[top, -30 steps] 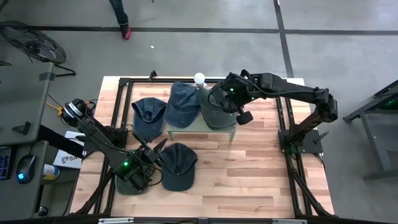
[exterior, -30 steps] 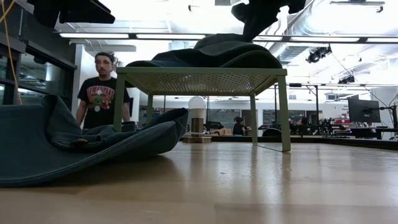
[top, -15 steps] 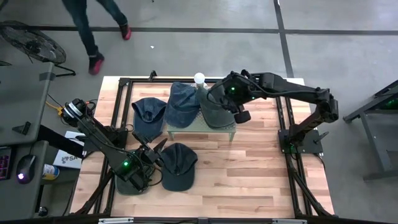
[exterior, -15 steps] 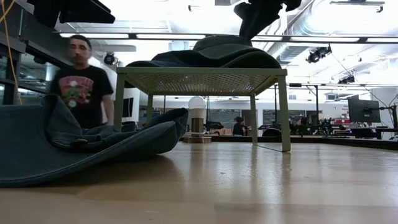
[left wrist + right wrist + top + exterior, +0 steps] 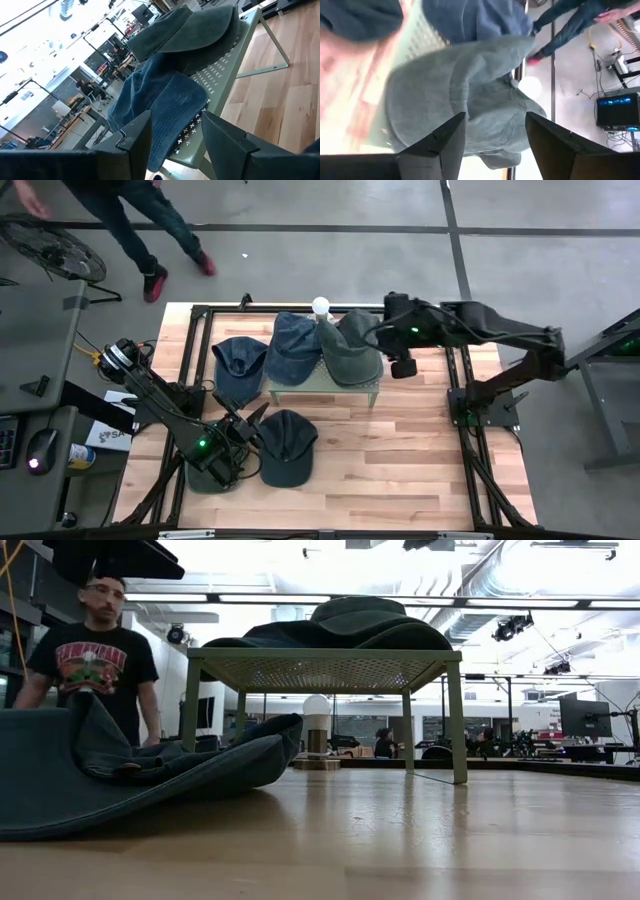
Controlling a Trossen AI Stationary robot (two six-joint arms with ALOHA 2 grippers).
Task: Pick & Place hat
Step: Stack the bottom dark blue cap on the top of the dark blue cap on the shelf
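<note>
The grey-green hat (image 5: 352, 350) sat on the mesh rack (image 5: 372, 389), at twelve o'clock on the table (image 5: 400, 460), overlapping the blue hat (image 5: 295, 345). The right gripper (image 5: 397, 352) hovered at its three o'clock, fingers spread and empty. It looked soft, light and floppy; the stiffer brim seemed the best hold. No writing was legible. The left gripper (image 5: 252, 420) waited at seven o'clock, apart and empty.

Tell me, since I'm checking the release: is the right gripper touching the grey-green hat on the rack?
Apart. In the high view the right gripper sits off the hat's edge; the right wrist view shows open jaws short of the hat.
</note>
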